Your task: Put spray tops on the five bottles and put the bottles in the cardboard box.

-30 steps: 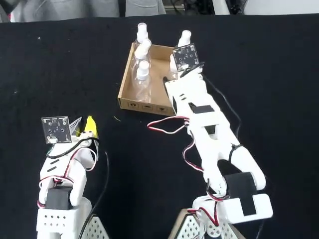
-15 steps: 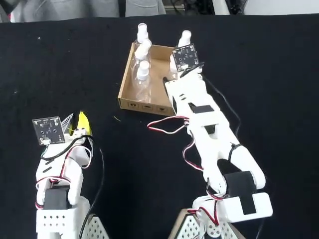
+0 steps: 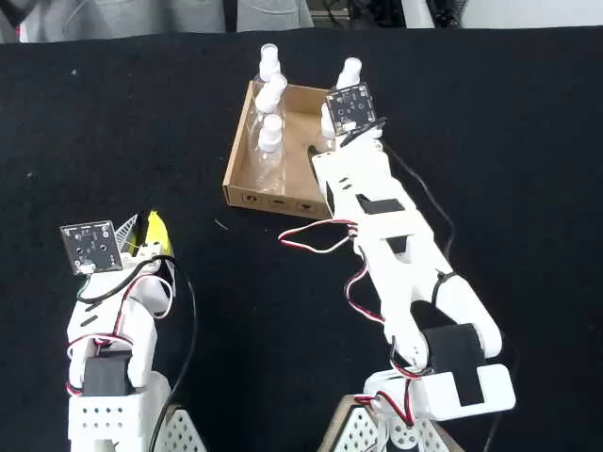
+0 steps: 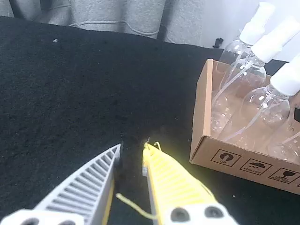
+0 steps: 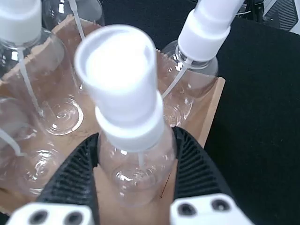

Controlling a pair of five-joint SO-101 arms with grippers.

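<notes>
As right hand clamps bottle, within cardboard box

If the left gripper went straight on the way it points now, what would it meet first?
Probably only the black table; the left gripper aims beside the box, not at it, though depth is unclear.

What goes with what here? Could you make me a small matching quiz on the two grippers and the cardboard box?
Things:
1. left gripper
2. right gripper
3. cardboard box

States:
A. has several clear bottles standing in it
B. empty, over the black table
C. closed around a bottle

Pairs: 1-B, 2-C, 3-A
</notes>
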